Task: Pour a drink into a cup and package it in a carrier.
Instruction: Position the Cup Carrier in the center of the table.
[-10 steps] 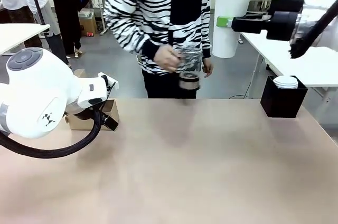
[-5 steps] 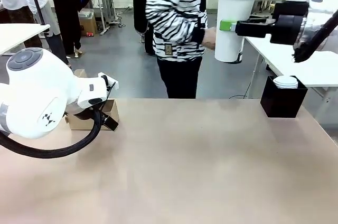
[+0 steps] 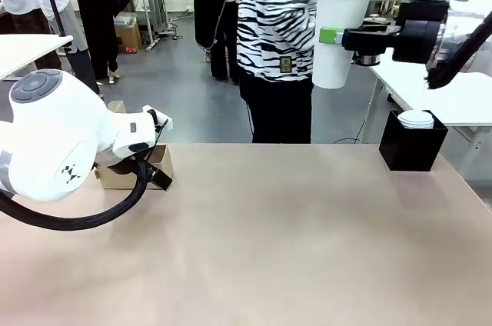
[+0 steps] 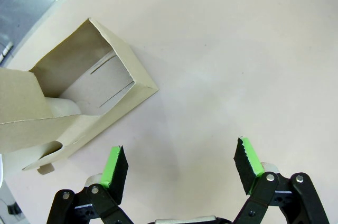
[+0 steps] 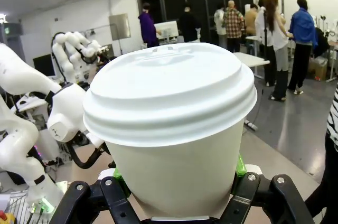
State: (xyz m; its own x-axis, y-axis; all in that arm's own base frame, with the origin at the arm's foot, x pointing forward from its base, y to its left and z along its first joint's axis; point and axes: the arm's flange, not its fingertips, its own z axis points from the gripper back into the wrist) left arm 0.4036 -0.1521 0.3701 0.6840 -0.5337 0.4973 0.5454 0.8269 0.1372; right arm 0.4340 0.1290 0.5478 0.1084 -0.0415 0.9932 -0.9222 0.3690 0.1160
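My right gripper (image 3: pixel 335 34) holds the white lidded paper cup (image 3: pixel 339 11) upright, high above the table's far right corner. The right wrist view shows the cup (image 5: pixel 171 129) close up, with the jaws of my right gripper (image 5: pixel 177 182) shut on its lower wall. The brown cardboard carrier (image 3: pixel 131 174) sits at the table's left edge, partly behind my left arm (image 3: pixel 54 141). Seen from the left wrist, the carrier (image 4: pixel 79 94) lies at the upper left, and my left gripper (image 4: pixel 182 163) hangs open over bare table beside it. The carafe with the drink is mostly hidden behind my right gripper.
A person in a black-and-white striped top (image 3: pixel 278 26) stands at the far side, just left of the raised cup. A black box (image 3: pixel 411 148) holding white lids (image 3: pixel 417 118) stands at the table's far right. Other people stand farther back.
The person, who held a glass carafe a second ago, has turned and stepped right; the carafe is now mostly hidden. The cup stayed at the same height in my right gripper. My left arm stayed still.
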